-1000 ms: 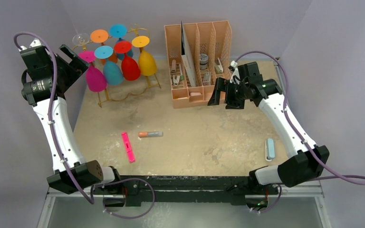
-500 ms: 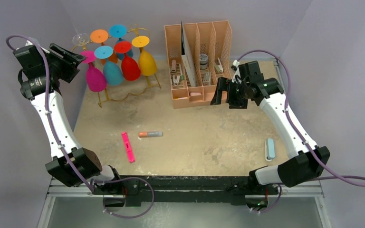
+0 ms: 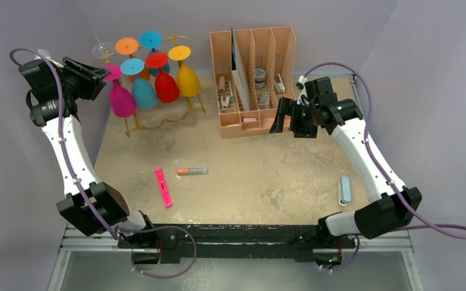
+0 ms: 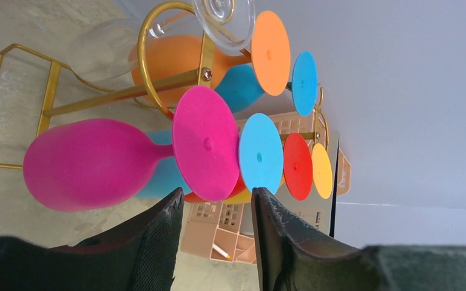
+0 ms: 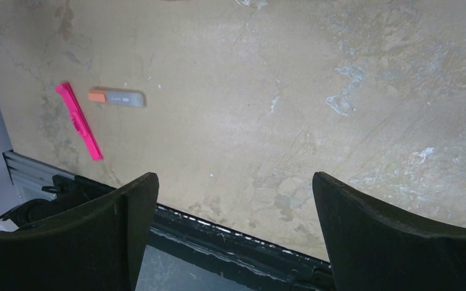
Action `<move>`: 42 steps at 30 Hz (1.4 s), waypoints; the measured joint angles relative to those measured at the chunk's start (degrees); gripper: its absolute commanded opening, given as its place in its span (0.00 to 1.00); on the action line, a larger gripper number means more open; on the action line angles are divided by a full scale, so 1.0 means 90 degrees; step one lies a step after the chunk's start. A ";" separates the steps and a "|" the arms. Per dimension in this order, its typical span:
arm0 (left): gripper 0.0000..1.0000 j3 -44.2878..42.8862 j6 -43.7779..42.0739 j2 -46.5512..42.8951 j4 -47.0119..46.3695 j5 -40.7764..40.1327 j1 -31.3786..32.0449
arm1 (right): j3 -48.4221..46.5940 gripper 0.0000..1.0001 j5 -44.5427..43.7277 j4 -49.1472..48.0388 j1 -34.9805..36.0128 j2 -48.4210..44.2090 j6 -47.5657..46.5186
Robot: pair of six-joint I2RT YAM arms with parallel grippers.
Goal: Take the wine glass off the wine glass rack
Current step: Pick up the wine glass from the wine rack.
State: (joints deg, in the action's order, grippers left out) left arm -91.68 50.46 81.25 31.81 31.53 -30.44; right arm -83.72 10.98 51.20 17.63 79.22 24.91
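Observation:
The gold wire wine glass rack (image 3: 160, 122) stands at the back left with several coloured glasses hanging upside down. A magenta glass (image 3: 121, 99) hangs at its front left corner, and a clear one (image 3: 103, 48) behind it. My left gripper (image 3: 95, 77) is open and empty, level with the magenta glass's base disc (image 3: 110, 71) and just left of it. In the left wrist view the disc (image 4: 206, 151) sits just ahead of the gripper (image 4: 217, 203), with the gold rail (image 4: 127, 94) beyond it. My right gripper (image 3: 284, 116) is open and empty above the table, as the right wrist view (image 5: 235, 182) also shows.
A peach desk organiser (image 3: 283, 45) stands at the back centre, just behind my right gripper. A flat pink tool (image 3: 163, 187), an orange-and-grey marker (image 3: 192, 171) and a light blue object (image 3: 344, 190) lie on the tan table. Walls close in at left and back.
My left gripper has swung back to the level of the magenta glass's base. The right arm has barely shifted.

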 measured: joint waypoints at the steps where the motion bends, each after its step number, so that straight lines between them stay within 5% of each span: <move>1: 0.41 0.0012 0.0017 0.0024 -0.0044 0.0015 -0.0002 | 0.0000 0.99 -0.0005 0.0002 0.0000 0.0000 0.0000; 19: 0.20 0.0359 0.0289 0.0151 -0.0333 0.0138 -0.0034 | 0.0000 0.99 -0.0206 0.0095 0.0000 -0.0102 -0.0002; 29: 0.24 0.0481 0.0512 0.0151 -0.0610 0.0141 -0.0036 | 0.0000 0.99 -0.0279 0.0100 0.0000 -0.0102 0.0000; 42: 0.06 0.0498 0.0685 0.0151 -0.0656 0.0136 -0.0066 | 0.0000 0.99 -0.0282 0.0141 0.0000 -0.0102 -0.0005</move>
State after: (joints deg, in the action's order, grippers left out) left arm -87.20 56.62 82.61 25.91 32.75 -31.03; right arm -83.72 8.45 52.47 17.63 78.30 24.86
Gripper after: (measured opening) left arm 0.101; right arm 0.987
